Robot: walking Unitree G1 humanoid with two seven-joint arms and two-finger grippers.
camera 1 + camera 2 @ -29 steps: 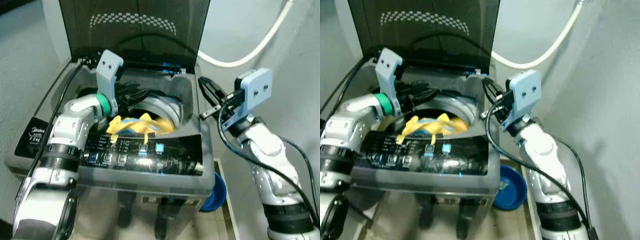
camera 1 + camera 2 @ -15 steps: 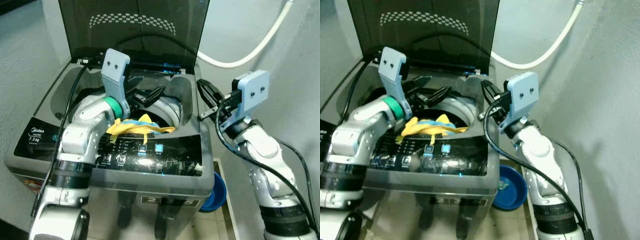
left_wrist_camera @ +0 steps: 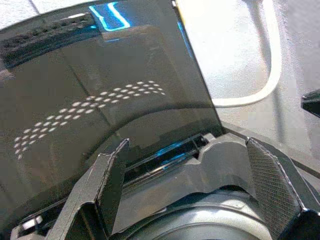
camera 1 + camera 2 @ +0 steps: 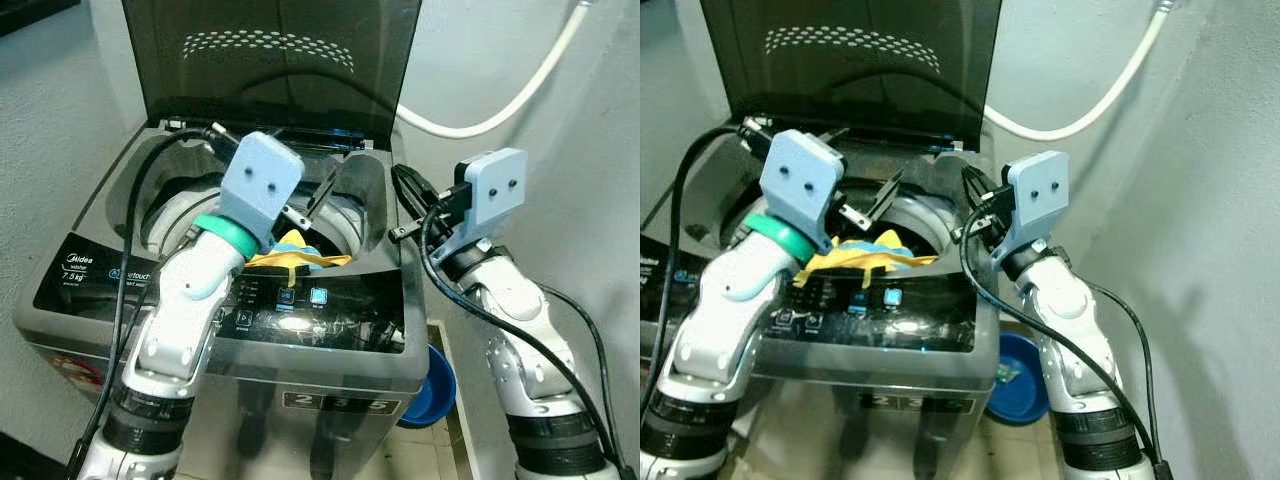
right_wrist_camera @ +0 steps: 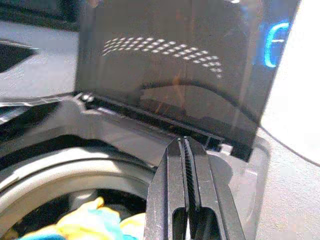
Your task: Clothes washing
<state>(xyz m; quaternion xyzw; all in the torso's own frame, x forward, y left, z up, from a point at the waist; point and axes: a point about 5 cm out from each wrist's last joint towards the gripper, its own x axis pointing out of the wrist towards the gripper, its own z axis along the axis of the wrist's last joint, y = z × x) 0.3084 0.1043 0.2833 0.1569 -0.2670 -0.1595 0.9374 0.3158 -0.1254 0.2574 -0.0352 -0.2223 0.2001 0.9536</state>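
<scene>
there, yellow clothes [image 4: 295,250] bunched in washer drum [image 4: 340,222], left claw [image 4: 312,203] spread empty above, right claw [image 4: 408,200] pinched closed, empty

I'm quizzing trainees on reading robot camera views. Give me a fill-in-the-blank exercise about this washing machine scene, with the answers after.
1. The washing machine's lid stands ____.
2. The cloth lying in the drum is mostly ____ in colour.
3. The right gripper has its two fingers ____.
4. The left gripper, with fingers spread apart, hangs above the ____ of the washing machine.

Missing words: open; yellow; shut; drum
</scene>
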